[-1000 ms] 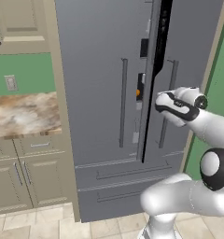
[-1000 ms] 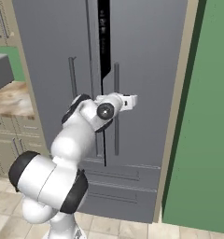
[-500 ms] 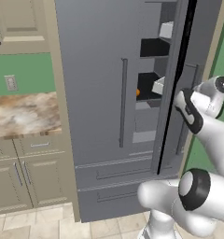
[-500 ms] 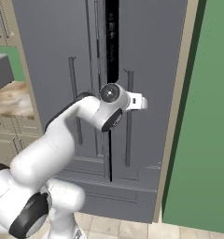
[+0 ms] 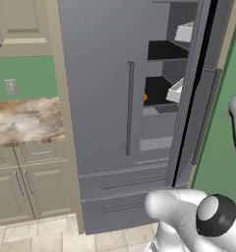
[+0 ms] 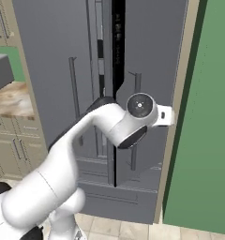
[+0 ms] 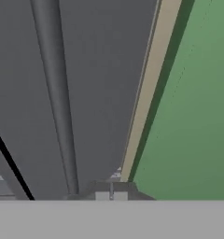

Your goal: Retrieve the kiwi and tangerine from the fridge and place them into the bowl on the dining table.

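Observation:
The slate-grey fridge (image 5: 95,98) stands ahead with its right door (image 5: 189,103) swung partly open. Inside, the tangerine (image 5: 145,97) is a small orange ball on a dark shelf beside a white bin (image 5: 175,91). The kiwi is hidden. My gripper (image 7: 111,196) is shut with nothing in it, clear of the outer face of the right door and its bar handle (image 7: 55,93). My wrist (image 6: 140,106) sits clear of that door, to its right. The bowl and the dining table are out of view.
A marbled counter (image 5: 26,118) over beige cabinets (image 5: 26,187) lies left of the fridge. A green wall (image 6: 208,117) rises close on the right, past a beige strip (image 7: 144,93). Freezer drawers (image 5: 125,182) sit below the doors.
The right fridge door has swung further open and more of the shelves and bins shows. My arm has moved right and clear of the door.

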